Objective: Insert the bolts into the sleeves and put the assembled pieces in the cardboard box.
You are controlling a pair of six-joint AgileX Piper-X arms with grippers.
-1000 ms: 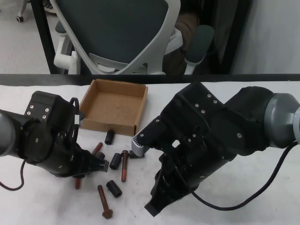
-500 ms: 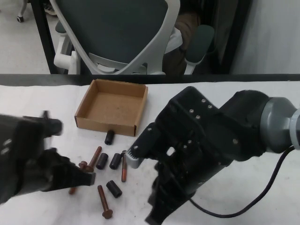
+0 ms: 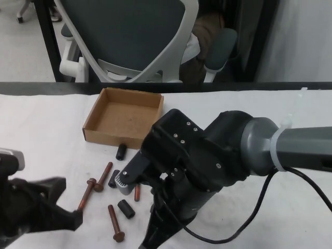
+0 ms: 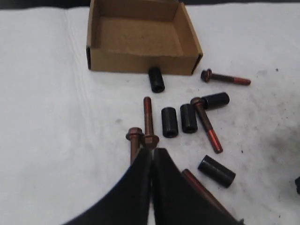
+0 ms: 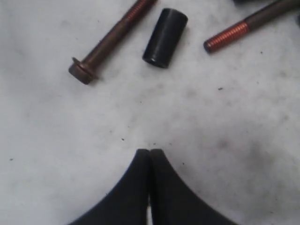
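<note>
The cardboard box (image 4: 140, 61) is sitting empty. The bolts (image 4: 147, 119) and sleeves (image 4: 169, 122) are lying loose on the white bench (image 4: 47, 140) just on the arms' side of the box, none joined yet.

The left gripper (image 4: 151, 152) is hanging over the part of the scatter farther from the box, its fingers pressed together with nothing between them. Two bolt heads are lying just off its tips. The right gripper (image 5: 149, 153) is likewise pinched together on nothing, hovering near a sleeve (image 5: 165, 37) and a bolt (image 5: 110, 42) that are lying side by side without touching. These are probably the pair farthest from the box, though the arm is hiding much of that patch in the high view.

The step in hand is looking like the first pick. Both claws are needing to spread before descending. One should be taking a sleeve across its body, leaving the bore free. The other should be taking a bolt near its head, leaving the threaded end free to enter. Pieces lying apart from their neighbours are offering the cleanest grip, and those crowded together nearer the box are risking a nudge.
</note>
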